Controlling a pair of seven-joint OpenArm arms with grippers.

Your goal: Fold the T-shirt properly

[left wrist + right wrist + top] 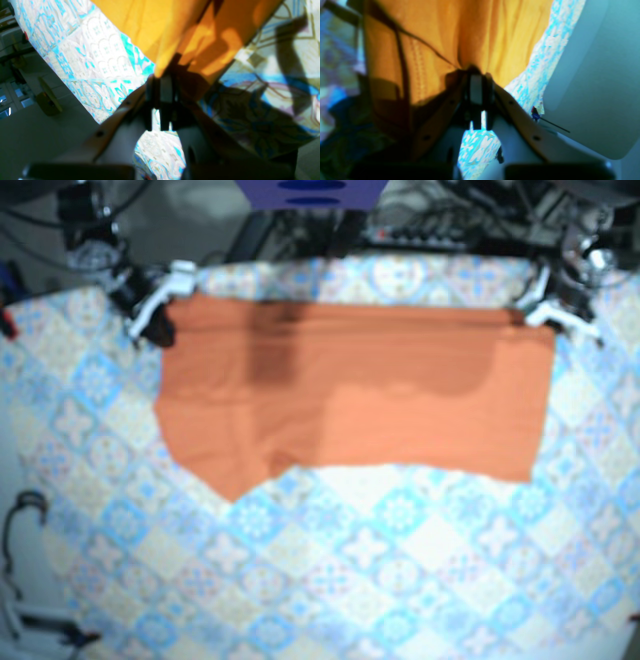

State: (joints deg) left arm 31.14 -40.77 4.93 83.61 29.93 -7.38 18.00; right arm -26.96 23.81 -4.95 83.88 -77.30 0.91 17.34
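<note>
Base view: the orange T-shirt (350,405) lies across the far half of the table, spread wide over the blue-and-white tiled tablecloth (380,570). Its far edge runs nearly straight from one gripper to the other. The near edge is uneven: it dips to a point on the view's left and runs roughly level toward the right. A darker shadowed band crosses the fabric left of centre.

Right gripper (162,308), at the view's far left: positioned at the shirt's far left corner. The right wrist view shows its fingers (476,87) closed together, with orange cloth bunched and pinched between them. A stitched seam is visible in the fabric just left of the grip.

Left gripper (535,308), at the view's far right: positioned at the shirt's far right corner. The left wrist view shows its fingers (163,92) clenched on a fold of orange fabric, which fans out from the pinch point. Patterned cloth is visible on both sides of the fabric, partly in deep shadow.

Both wrist views are blurred, so I cannot tell how many layers each grip holds.

A dark cable (18,525) sits at the table's near left edge, well apart from the shirt.
</note>
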